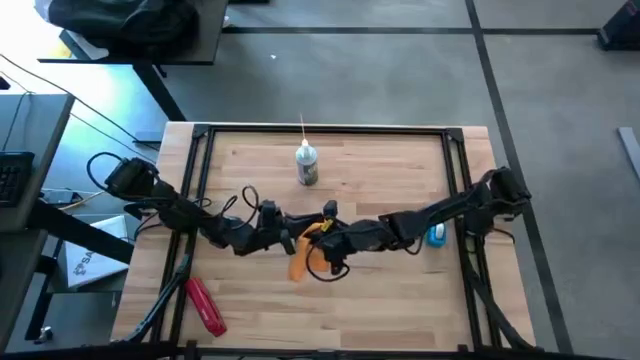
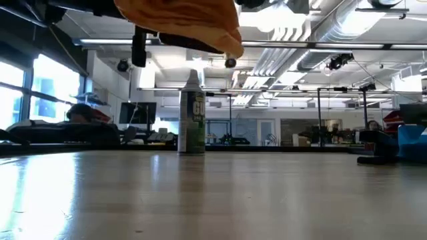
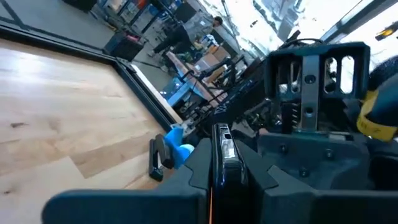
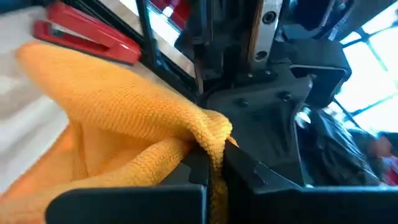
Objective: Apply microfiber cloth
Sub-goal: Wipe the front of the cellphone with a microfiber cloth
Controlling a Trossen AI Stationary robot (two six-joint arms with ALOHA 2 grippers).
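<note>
Beyond the desk (image 1: 400,310) stretches an open workshop with bright ceiling lights, pipework and cluttered benches. On the pale wood stand a spray bottle (image 1: 306,165) toward the far edge, a red tool (image 1: 205,303) at the near left corner, and a small blue object (image 1: 437,236) on the right.

Both arms meet over the middle of the desk, nose to nose. The right gripper (image 4: 208,163) is closed tight on a bunched edge of the microfiber cloth (image 4: 118,124); the orange-yellow fabric is pinched between its fingers and drapes away from them, hanging clear of the wood, as the low view shows with the cloth (image 2: 183,23) well above the tabletop. From above, the cloth (image 1: 303,255) trails from that gripper toward the near edge, its long axis running roughly front to back.

The left gripper (image 3: 217,165) faces it from the other side, clamped on a thin dark slab held edge-on, which I take to be a phone, though only its edge shows. So the cloth lies just beside the left gripper's load, on the right arm's side and slightly nearer the front. My guess is that the coming move turns on that small gap: the right arm would have to carry the cloth across onto the slab's broad face.
</note>
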